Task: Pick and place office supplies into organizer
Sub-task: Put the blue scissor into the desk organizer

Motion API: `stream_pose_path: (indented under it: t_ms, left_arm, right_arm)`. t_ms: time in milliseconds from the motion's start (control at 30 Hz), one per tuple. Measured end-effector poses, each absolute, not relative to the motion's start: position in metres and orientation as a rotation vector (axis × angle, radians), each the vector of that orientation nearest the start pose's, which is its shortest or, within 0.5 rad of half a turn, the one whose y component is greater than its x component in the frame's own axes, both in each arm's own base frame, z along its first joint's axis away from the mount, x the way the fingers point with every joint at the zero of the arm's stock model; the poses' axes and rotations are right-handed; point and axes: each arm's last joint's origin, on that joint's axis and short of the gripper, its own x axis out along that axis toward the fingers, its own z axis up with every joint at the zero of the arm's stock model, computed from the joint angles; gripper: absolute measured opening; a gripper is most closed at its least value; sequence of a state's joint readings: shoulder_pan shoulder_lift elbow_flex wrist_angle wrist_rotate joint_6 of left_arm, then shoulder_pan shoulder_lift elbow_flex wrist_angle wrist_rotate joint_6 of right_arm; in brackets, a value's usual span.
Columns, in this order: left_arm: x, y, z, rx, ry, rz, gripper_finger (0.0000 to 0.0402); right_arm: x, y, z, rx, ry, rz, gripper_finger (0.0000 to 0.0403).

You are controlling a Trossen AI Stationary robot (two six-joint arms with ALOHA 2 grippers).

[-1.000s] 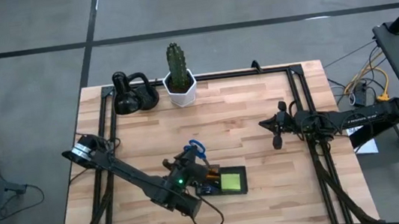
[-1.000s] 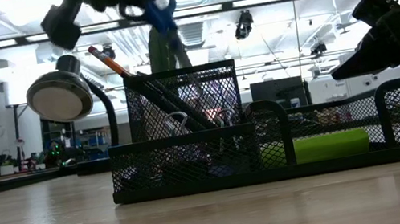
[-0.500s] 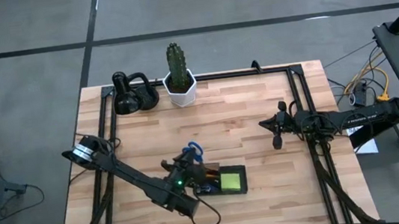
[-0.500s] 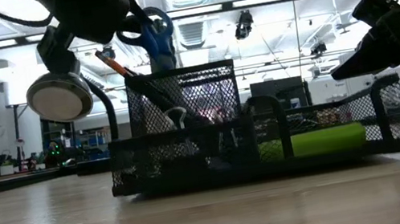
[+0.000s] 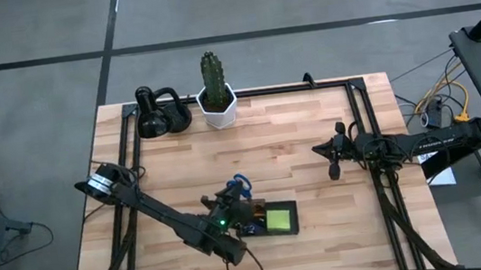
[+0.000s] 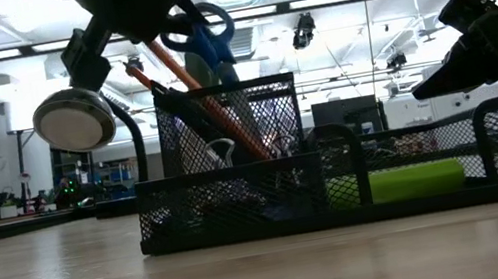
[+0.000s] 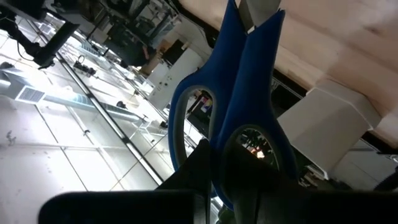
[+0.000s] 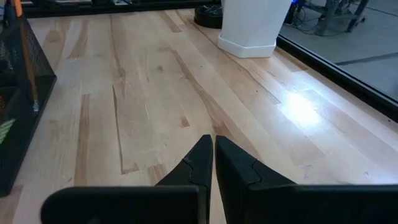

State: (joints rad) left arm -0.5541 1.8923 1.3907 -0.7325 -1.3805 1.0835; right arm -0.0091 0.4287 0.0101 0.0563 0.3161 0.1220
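Observation:
The blue-handled scissors (image 6: 200, 32) stand handles up in the tall mesh cup of the black organizer (image 6: 224, 113), beside orange pencils (image 6: 192, 86). My left gripper (image 6: 156, 8) is above the cup, shut on the scissors (image 7: 249, 93). In the high view it (image 5: 228, 202) sits at the left end of the organizer (image 5: 296, 220), near the table's near edge. The lime-green sticky-note pad (image 6: 408, 179) lies in the low tray section (image 5: 278, 217). A clip (image 6: 220, 148) hangs on the cup's mesh. My right gripper (image 5: 333, 168) waits shut over the table's right half. My left gripper pinches the scissors by the blue handle loops (image 7: 231, 134) between its two fingers (image 7: 200, 160). It comes slanting down from the table's left. The scissors stand almost upright below it, blades down inside the mesh cup; whether the tips rest on the cup's floor is hidden.
A white hexagonal cactus pot (image 5: 217, 107) and a black rounded desk gadget (image 5: 160, 115) stand at the table's far edge. The right wrist view shows the pot (image 8: 255, 25) and the organizer's mesh wall (image 8: 25, 62), with bare wood between them.
My left gripper has come down and a little toward the table's right, lowering the scissors from a tilt above the cup into it, blades first. The pencils in the cup have shifted and now lean across its front. My right arm has kept still.

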Motion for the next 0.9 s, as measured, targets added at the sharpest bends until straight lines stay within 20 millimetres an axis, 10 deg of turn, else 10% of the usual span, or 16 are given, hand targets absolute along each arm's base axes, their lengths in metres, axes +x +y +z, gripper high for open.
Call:
stream_pose_path:
  t_ms: [900]
  left_arm:
    - [0.3298, -0.1722, 0.2165, 2.002, 1.133, 0.274, 0.0055]
  right_arm:
    - [0.1171, -0.0101, 0.1347, 0.063, 0.339, -0.343, 0.0008]
